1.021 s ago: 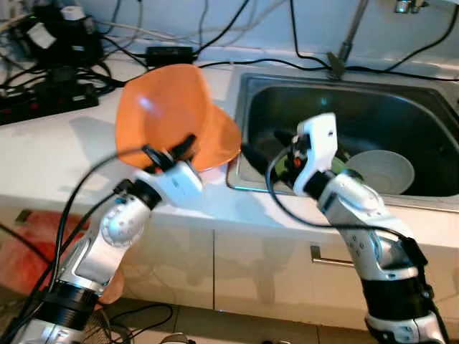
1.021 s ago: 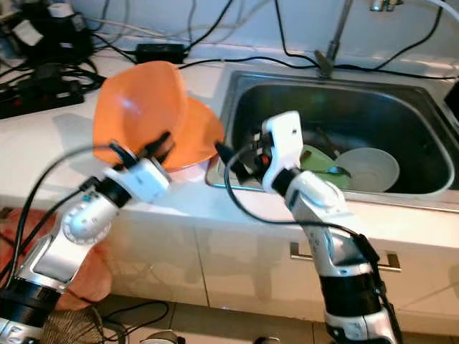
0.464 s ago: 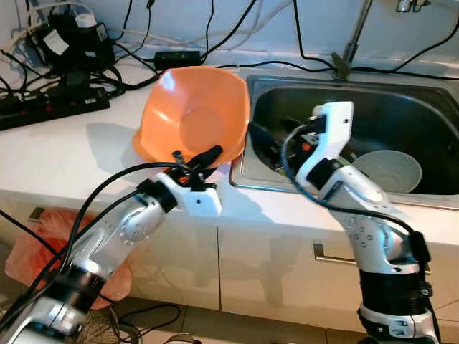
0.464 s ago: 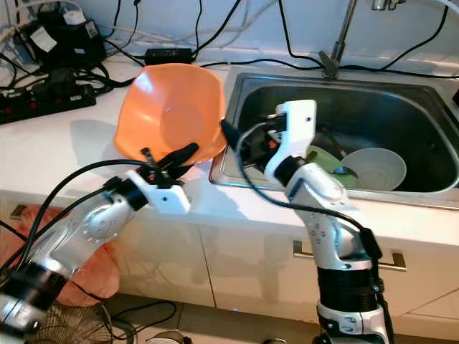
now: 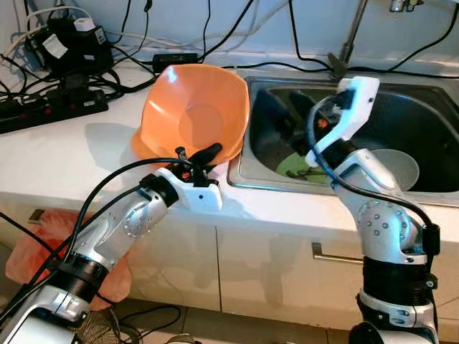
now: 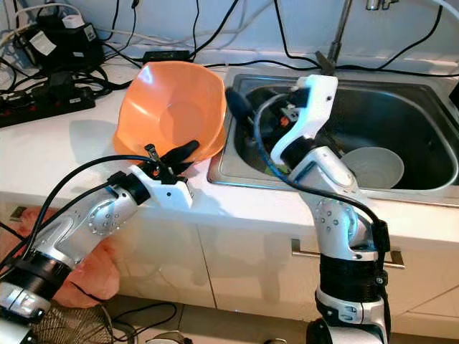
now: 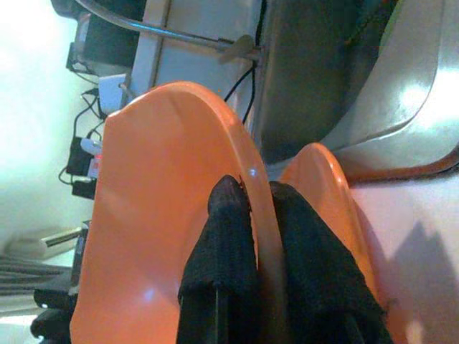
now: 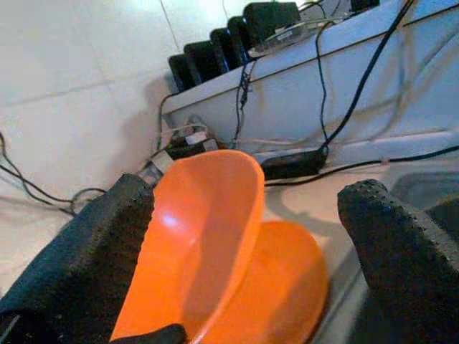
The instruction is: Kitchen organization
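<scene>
orange bowl (image 5: 193,111) stays clenched by its rim in the left gripper (image 5: 197,156), tilted at the counter (image 5: 50,154) edge beside the sink (image 5: 423,100). the right gripper (image 6: 240,107), fingers spread and empty, has risen toward it, likely to take over.

silver jointed arms (image 5: 115,233) with white wrist housings, black cables and textured black fingers (image 8: 401,236).
</scene>
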`<state>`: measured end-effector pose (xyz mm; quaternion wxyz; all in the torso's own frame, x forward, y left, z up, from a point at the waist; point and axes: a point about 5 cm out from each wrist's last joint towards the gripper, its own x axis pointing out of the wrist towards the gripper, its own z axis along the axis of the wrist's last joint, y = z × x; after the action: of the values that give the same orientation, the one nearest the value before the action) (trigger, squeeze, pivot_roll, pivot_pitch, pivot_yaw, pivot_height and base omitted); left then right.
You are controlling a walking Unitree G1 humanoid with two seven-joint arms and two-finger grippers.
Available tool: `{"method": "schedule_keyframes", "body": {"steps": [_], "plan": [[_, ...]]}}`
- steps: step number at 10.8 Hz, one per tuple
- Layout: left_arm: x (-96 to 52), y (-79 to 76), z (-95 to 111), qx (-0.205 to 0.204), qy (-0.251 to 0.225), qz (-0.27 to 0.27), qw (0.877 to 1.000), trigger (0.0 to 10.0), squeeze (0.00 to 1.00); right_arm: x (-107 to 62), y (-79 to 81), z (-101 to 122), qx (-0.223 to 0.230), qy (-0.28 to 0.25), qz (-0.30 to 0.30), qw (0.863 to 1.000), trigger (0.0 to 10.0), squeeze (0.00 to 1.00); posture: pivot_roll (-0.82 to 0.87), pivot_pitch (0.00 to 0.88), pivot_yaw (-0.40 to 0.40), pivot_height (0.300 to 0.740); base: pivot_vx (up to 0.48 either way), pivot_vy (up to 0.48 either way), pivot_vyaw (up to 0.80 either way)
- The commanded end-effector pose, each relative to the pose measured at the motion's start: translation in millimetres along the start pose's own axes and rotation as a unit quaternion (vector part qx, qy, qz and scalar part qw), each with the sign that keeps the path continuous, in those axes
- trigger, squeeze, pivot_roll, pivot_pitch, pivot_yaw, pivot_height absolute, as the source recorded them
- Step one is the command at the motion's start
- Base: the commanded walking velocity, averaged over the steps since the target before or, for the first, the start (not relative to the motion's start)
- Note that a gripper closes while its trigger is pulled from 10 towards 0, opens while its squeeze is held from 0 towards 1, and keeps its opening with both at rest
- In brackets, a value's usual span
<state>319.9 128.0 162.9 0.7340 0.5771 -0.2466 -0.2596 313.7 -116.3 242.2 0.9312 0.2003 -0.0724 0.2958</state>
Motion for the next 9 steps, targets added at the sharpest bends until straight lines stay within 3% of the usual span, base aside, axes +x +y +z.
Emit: {"method": "schedule_keyframes", "body": {"steps": [1,4,5,6,7,8,9], "plan": [[2.9,-0.9,-1,0.01,0.003,-0.004,1.0,0.0,0.0,2.2,3.2,5,0.007,-0.005,0.008,1.0,10.0,0.0,0.16,0.036,0.036,0.74,0.0,0.0,0.0],[15.2,0.4,7,0.019,-0.016,0.006,1.0,0.0,0.0,5.1,4.8,0,0.054,0.022,0.025,0.998,10.0,0.0,0.14,0.032,0.042,0.74,0.0,0.0,0.0],[17.8,0.5,9,0.022,-0.024,0.007,0.999,0.5,0.0,6.6,4.5,0,0.055,0.026,0.031,0.998,10.0,0.69,0.14,0.032,0.042,0.74,0.0,0.0,0.0],[19.3,1.1,12,0.024,-0.032,0.008,0.999,0.1,0.0,8.1,3.4,-2,0.055,0.031,0.031,0.998,10.0,0.67,0.14,0.029,0.04,0.74,0.0,0.0,0.0],[21.5,0.0,15,0.025,-0.04,0.01,0.999,0.3,0.0,10.2,4.3,-6,0.058,0.041,0.036,0.997,10.0,0.29,0.14,0.026,0.039,0.74,0.0,0.0,0.0],[23.6,2.2,20,0.03,-0.051,0.022,0.998,0.3,0.0,12.1,4.6,-9,0.06,0.049,0.039,0.996,10.0,0.0,0.14,0.025,0.039,0.74,0.0,0.0,0.0],[24.6,5.0,25,0.038,-0.062,0.038,0.997,0.1,0.0,14.6,3.6,-12,0.057,0.056,0.04,0.996,10.0,0.0,0.14,0.025,0.038,0.74,0.0,0.0,0.0]]}}
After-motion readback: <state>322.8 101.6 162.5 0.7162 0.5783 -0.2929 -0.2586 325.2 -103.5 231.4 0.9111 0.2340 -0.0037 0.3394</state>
